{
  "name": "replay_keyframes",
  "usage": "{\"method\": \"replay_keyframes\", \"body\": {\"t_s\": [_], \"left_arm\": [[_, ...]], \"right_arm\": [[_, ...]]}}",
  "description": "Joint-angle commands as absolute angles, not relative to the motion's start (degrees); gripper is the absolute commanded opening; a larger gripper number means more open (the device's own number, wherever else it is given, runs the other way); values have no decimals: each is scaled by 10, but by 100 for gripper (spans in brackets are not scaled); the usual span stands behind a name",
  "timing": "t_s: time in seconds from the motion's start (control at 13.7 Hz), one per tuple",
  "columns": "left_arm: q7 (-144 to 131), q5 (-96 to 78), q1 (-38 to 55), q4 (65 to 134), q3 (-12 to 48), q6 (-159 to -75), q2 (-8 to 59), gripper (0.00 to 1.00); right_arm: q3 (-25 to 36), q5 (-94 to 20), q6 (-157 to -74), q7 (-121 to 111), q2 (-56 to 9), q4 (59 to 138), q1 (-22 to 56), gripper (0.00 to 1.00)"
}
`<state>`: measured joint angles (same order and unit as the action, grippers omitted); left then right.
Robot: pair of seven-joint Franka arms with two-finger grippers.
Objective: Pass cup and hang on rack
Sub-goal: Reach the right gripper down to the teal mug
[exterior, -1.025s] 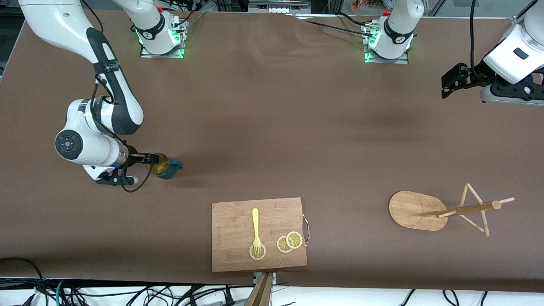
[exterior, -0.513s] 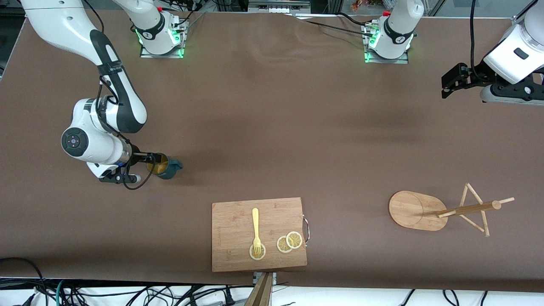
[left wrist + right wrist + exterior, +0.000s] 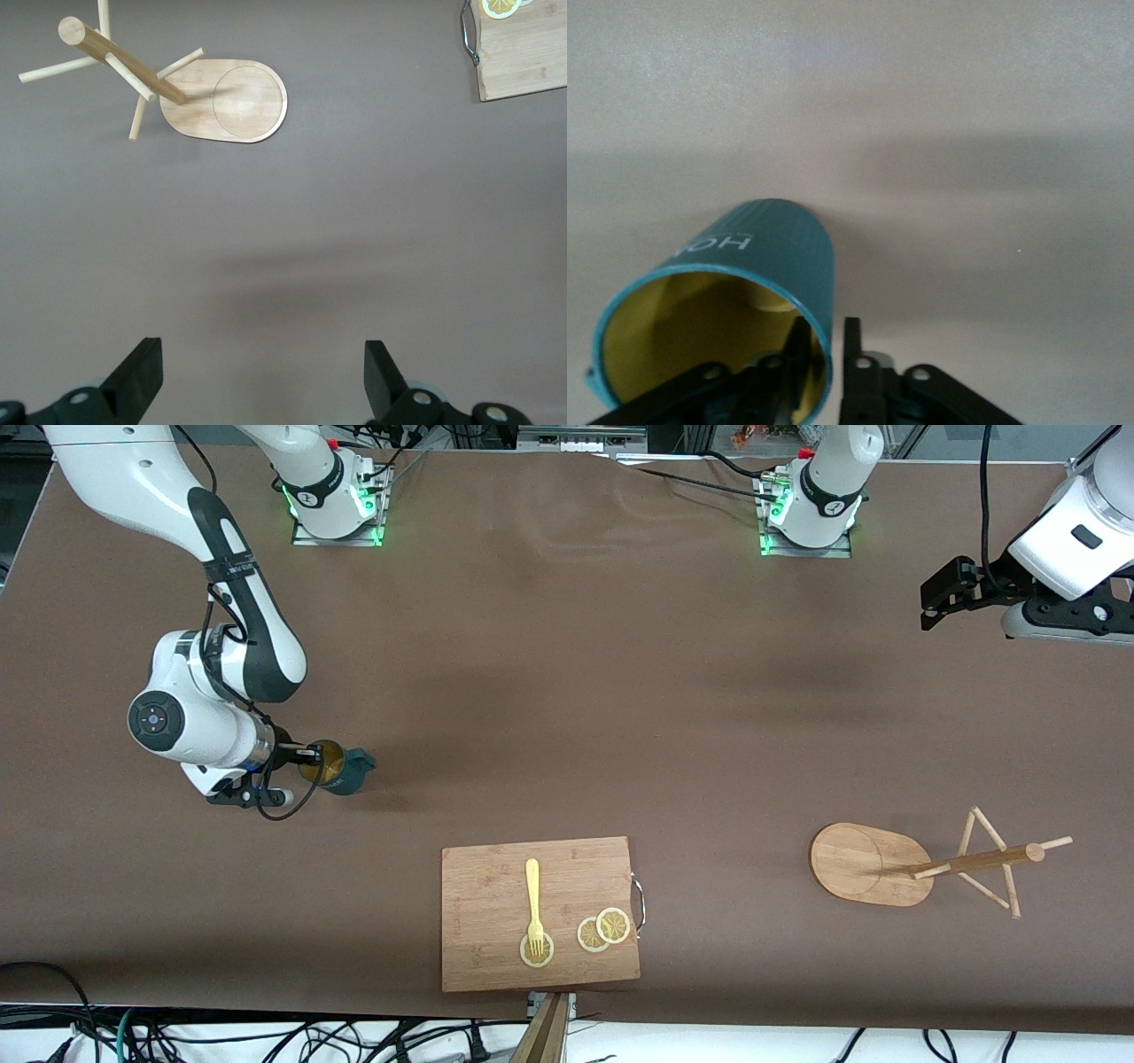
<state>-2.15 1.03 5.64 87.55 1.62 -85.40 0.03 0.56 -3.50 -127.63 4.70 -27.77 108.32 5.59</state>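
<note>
Brown tabletop (image 3: 567,691). Right gripper (image 3: 312,759) fingers newly pinched on wall of cup (image 3: 341,769), at right arm's end: grasp made, lift next. Left gripper (image 3: 264,390) waits, spread wide, empty. Rack (image 3: 921,859) untouched.

A wide bench (image 3: 567,691) under a brown cover fills the room's middle. Black cables (image 3: 266,1041) tangle on the pale floor along its near edge.
</note>
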Motion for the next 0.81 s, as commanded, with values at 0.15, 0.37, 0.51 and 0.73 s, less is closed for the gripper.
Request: {"method": "replay_keyframes", "body": {"t_s": [0.15,0.37,0.51,0.73], "left_arm": [[-26,18,57,860,17,-845,7,100],[-25,18,57,860,17,-845,7,100],[-26,18,57,860,17,-845,7,100],[-25,18,57,860,16,-845,7,100]], "right_arm": [[2,-38,-1271,53,-266,1067,57,0],[-21,-40,-1220,87,-264,1028,64,0],[-65,-38,-1203,170,-264,1004,68,0],[-84,-33,-1204,284,-272,963,128,0]]}}
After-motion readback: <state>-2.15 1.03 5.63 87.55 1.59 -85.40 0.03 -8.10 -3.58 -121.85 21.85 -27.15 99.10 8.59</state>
